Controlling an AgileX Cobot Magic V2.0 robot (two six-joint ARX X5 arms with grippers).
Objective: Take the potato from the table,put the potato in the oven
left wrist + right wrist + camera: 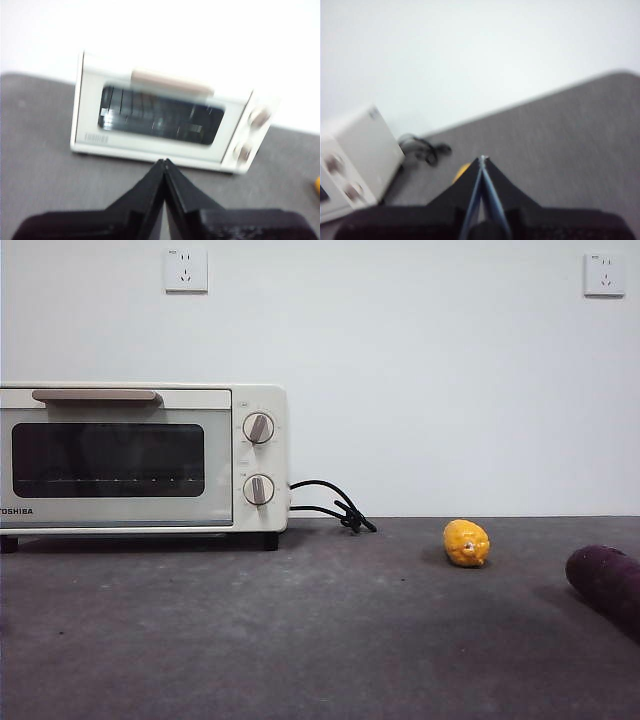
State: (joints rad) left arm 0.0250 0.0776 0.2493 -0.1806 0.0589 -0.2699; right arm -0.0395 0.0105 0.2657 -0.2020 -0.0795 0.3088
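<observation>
Overhead, both grippers' jaws meet, holding nothing.

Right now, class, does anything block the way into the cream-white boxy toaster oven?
Yes: the cream-white boxy toaster oven has its dark glass door shut, with the beige bar handle at the top. That door bars the cavity. A dark purple sweet potato shows at the right edge of the front view.

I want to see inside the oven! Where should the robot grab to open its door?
Best by the beige bar handle along the top of the oven door, which is closed. Come straight from the front, probably with one jaw above and one below, since the bar lies level across the door.
</observation>
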